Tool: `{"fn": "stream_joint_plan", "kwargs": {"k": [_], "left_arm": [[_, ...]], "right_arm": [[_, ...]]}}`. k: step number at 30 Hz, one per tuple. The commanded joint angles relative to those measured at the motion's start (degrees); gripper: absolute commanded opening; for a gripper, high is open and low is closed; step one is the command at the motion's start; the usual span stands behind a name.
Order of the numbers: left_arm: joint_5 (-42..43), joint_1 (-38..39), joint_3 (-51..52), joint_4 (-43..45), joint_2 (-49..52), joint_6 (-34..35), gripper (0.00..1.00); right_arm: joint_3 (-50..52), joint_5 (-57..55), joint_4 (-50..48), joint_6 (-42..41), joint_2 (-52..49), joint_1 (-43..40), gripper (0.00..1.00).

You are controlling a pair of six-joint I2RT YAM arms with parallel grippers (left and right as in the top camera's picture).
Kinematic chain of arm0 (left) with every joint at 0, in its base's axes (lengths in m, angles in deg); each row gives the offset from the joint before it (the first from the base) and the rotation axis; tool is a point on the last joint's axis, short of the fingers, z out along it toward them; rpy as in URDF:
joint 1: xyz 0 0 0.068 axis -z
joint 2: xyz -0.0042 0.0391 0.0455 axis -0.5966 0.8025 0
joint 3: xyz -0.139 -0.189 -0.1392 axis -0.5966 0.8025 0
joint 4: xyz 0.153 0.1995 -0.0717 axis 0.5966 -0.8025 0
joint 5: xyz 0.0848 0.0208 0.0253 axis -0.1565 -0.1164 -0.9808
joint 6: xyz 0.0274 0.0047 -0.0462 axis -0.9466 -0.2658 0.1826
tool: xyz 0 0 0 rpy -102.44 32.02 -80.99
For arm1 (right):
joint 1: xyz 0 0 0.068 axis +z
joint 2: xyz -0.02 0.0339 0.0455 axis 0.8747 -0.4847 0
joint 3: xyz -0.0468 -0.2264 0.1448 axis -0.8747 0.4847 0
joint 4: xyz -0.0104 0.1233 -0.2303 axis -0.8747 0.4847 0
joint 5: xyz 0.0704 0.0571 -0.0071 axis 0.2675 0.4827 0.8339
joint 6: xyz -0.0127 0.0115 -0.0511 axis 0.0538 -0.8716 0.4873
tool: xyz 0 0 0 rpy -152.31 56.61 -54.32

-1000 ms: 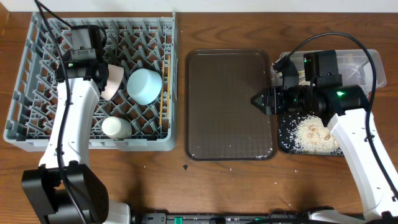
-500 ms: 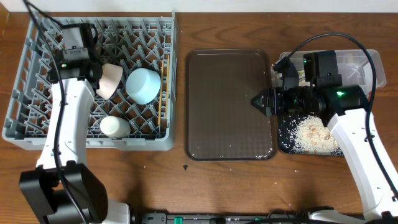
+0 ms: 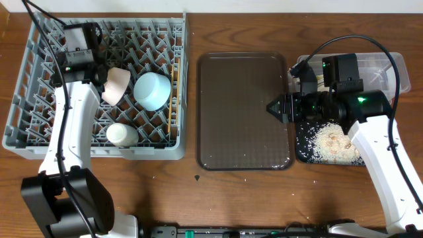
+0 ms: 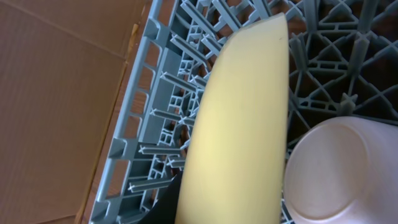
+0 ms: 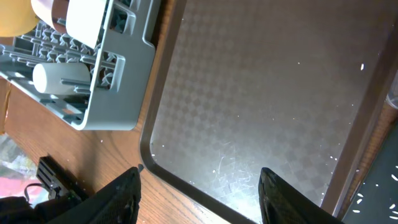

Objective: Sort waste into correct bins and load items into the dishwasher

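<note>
Two right fingers (image 5: 121, 199) spread above brown tray (image 5: 249, 93); left fingers hidden behind yellow plate (image 4: 242, 124), state untellable.

Bright, even light, soft shadows, slight blur on the near yellow plate (image 4: 239, 124).

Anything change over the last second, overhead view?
Left arm drew a little toward the far-left corner of the dish rack, uncovering more of the white bowl. Its grip is hidden. Right gripper, open over the brown tray, and light blue bowl stayed put.
</note>
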Motion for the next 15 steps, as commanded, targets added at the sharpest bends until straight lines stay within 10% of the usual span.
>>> {"fn": "stream_joint_plan", "kwargs": {"k": [1, 4, 15], "left_arm": [[3.04, -0.07, 0.07, 0.72, 1.86, -0.44, 0.11], [3.04, -0.04, 0.07, 0.70, 2.32, -0.87, 0.41], [3.93, 1.42, -0.02, 1.11, -6.49, -1.60, 0.58]], "right_arm": [[-0.28, 0.09, 0.07, -0.70, 0.81, 0.76, 0.59], [-0.28, 0.09, 0.02, -0.70, 0.81, 0.76, 0.59], [-0.28, 0.09, 0.00, -0.70, 0.81, 0.76, 0.59]]}}
